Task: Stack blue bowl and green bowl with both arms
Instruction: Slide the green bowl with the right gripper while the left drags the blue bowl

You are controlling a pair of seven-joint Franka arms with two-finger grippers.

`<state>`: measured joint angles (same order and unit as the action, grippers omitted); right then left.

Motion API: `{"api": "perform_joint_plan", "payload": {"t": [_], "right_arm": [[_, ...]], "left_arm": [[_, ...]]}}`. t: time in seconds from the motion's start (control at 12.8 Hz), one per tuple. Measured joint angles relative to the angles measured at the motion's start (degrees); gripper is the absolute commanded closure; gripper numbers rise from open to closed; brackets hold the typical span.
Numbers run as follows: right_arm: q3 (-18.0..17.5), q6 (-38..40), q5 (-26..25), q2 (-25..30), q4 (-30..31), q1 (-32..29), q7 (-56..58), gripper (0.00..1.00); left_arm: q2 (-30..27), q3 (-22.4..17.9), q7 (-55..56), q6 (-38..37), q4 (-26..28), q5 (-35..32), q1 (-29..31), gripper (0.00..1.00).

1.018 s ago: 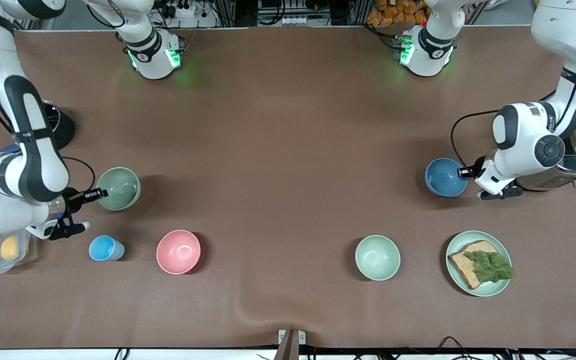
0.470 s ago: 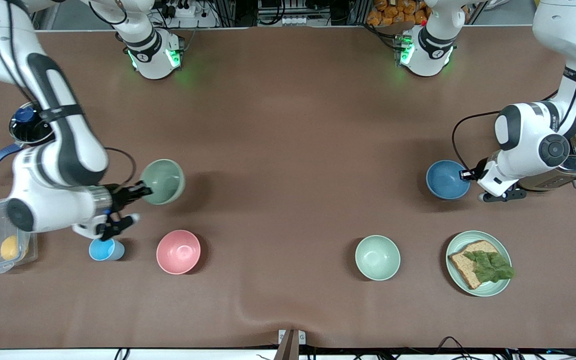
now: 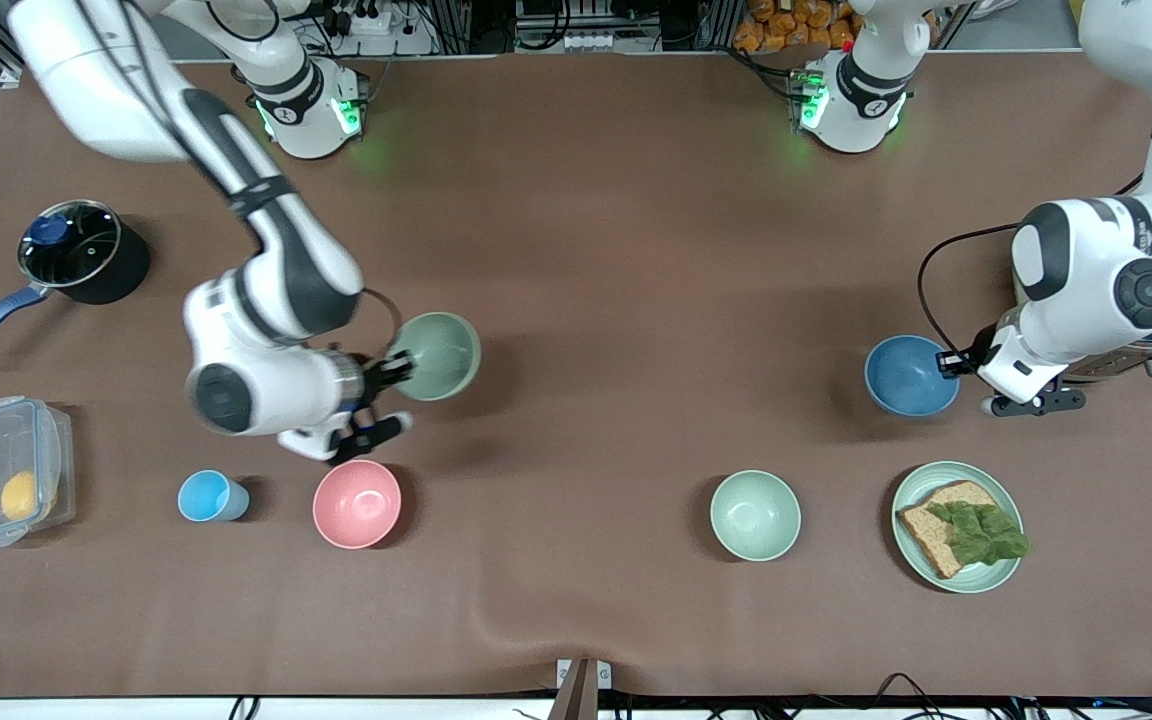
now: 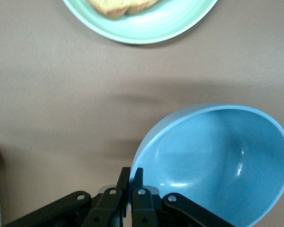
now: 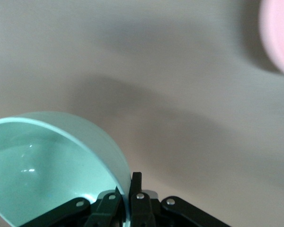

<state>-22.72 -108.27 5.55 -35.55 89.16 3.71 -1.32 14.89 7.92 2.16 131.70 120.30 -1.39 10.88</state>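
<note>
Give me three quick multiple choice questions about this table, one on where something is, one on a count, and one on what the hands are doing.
1. What sits on the mint plate?
A. bread with lettuce
B. a lemon
C. a cup

2. How many bowls are in sight?
A. two
B. four
C. six

3. The right hand is:
A. open
B. shut on the pot
C. shut on the green bowl

Answers:
1 A, bread lies on it.
2 B: green, blue bowl, pink bowl, mint bowl.
3 C, its fingers pinch the rim.
</note>
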Motion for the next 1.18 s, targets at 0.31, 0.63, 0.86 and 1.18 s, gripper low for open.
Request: {"api": "perform_joint_plan", "payload": {"t": [0.31,0.63,0.86,1.18], "right_arm": [[0.2,-9.1,-0.1,-3.5,0.4,10.4,-17.2,1.00],[0.3,-12.1,-0.1,-7.7,0.5,13.7,-24.1,1.00],[0.7,-14.8,-0.1,-9.3,0.5,15.1,-25.6,1.00],[1.8,-17.2,-0.1,-10.0,0.4,17.1,-28.8,0.66]], "left_arm": [[-2.4,2.5,0.0,-5.1,-3.8,2.5,0.0,1.00],[-2.5,5.3,2.0,-8.3,-7.7,3.8,-0.1,1.00],[-2.5,8.1,5.9,-8.7,-8.1,3.8,-0.1,1.00],[-2.5,11.4,11.2,-8.8,-8.6,3.8,-0.2,1.00]]}}
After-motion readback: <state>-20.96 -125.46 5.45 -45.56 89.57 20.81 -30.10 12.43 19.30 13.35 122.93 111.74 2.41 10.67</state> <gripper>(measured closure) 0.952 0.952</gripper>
